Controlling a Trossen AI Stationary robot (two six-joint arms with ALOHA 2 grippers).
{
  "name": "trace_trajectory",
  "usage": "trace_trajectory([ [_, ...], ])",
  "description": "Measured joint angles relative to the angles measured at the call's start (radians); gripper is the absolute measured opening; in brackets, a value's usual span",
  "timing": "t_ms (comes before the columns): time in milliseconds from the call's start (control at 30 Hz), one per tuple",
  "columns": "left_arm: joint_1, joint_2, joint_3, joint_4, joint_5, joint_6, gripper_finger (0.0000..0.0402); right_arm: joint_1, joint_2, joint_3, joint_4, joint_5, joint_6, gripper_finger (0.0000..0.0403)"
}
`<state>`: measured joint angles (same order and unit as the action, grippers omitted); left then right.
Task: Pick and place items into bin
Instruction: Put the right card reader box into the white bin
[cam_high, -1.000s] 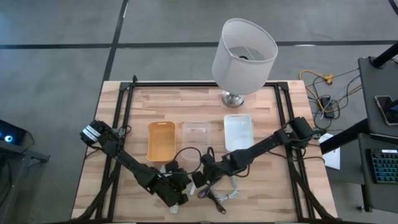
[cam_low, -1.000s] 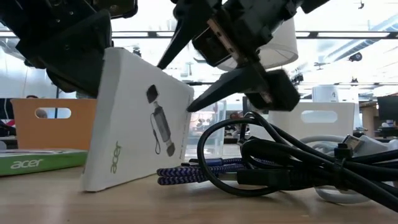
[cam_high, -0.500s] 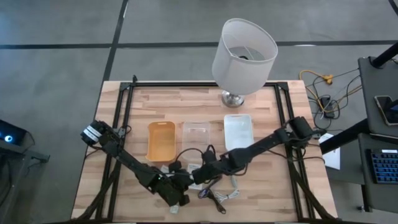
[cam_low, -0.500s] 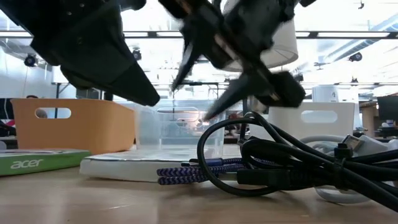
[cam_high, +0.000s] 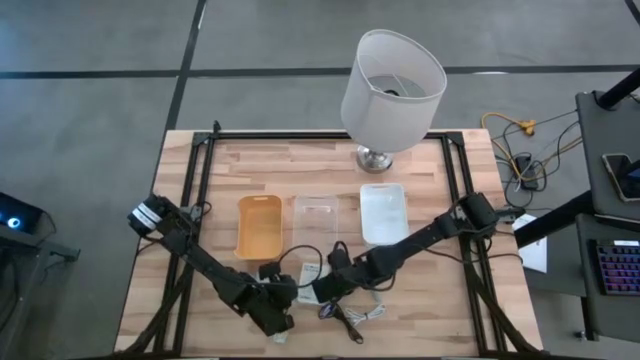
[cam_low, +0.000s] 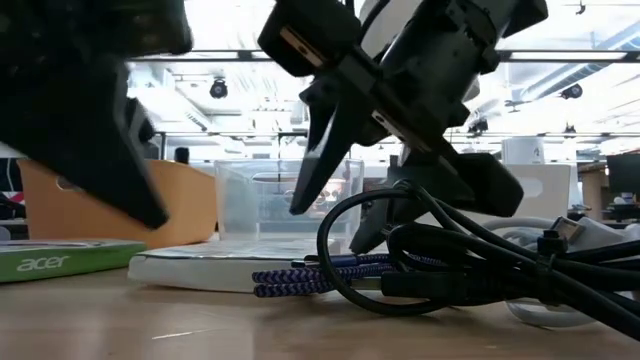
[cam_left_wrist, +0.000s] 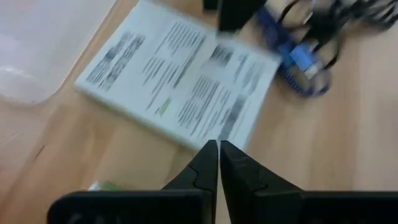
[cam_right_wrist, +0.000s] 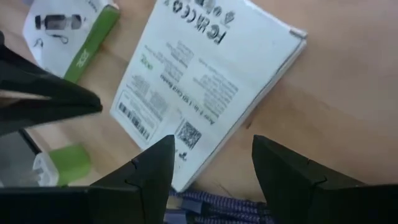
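A white flat packet (cam_high: 309, 273) lies flat on the table, printed side up; it also shows in the left wrist view (cam_left_wrist: 177, 81), the right wrist view (cam_right_wrist: 211, 74) and the low view (cam_low: 215, 265). My left gripper (cam_left_wrist: 218, 152) is shut and empty, just above the table at the packet's near-left side (cam_high: 287, 296). My right gripper (cam_right_wrist: 211, 163) is open and hovers over the packet's near end (cam_high: 322, 290), touching nothing that I can see. A black cord (cam_low: 470, 255) and a purple cord (cam_low: 305, 277) lie beside the packet.
An orange bin (cam_high: 258, 226), a clear bin (cam_high: 315, 214) and a white bin (cam_high: 383, 210) stand in a row beyond the items. A large white lamp (cam_high: 392, 78) stands at the far edge. A second packet with a green edge (cam_right_wrist: 74, 28) and a small green piece (cam_right_wrist: 59, 165) lie to the left.
The white packet stood tilted on one edge between both grippers a second ago; it has fallen flat onto the table. My left gripper has drawn back from it toward the table's left edge. My right gripper has come lower over the packet, still open.
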<state>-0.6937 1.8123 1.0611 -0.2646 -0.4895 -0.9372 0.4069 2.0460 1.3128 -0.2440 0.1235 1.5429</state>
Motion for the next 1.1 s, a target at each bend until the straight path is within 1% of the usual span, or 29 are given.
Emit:
trace_trajectory([
  [133, 0.0, 0.004, -0.003, 0.017, -0.012, 0.0, 0.0002, 0.002, 0.0, 0.0, 0.0, 0.008, -0.006, 0.0201],
  [233, 0.0, 0.029, -0.017, 0.034, 0.015, -0.001, 0.0002, 0.0, 0.0, 0.0, 0.0, 0.011, -0.009, 0.0201],
  [367, 0.0, 0.045, -0.033, 0.114, 0.03, -0.003, 0.0002, 0.001, 0.0, 0.0, 0.004, 0.012, -0.016, 0.0201],
  [633, -0.01, 0.05, -0.052, 0.109, 0.051, -0.052, 0.0002, -0.005, 0.0, 0.001, 0.033, 0.037, -0.041, 0.0201],
  [867, -0.015, 0.05, -0.057, 0.101, 0.053, -0.052, 0.0002, -0.029, 0.001, 0.002, 0.132, 0.035, -0.078, 0.0201],
  [1100, -0.015, 0.05, -0.055, 0.096, 0.05, -0.052, 0.0002, -0.041, 0.001, 0.002, 0.138, 0.037, -0.08, 0.0201],
])
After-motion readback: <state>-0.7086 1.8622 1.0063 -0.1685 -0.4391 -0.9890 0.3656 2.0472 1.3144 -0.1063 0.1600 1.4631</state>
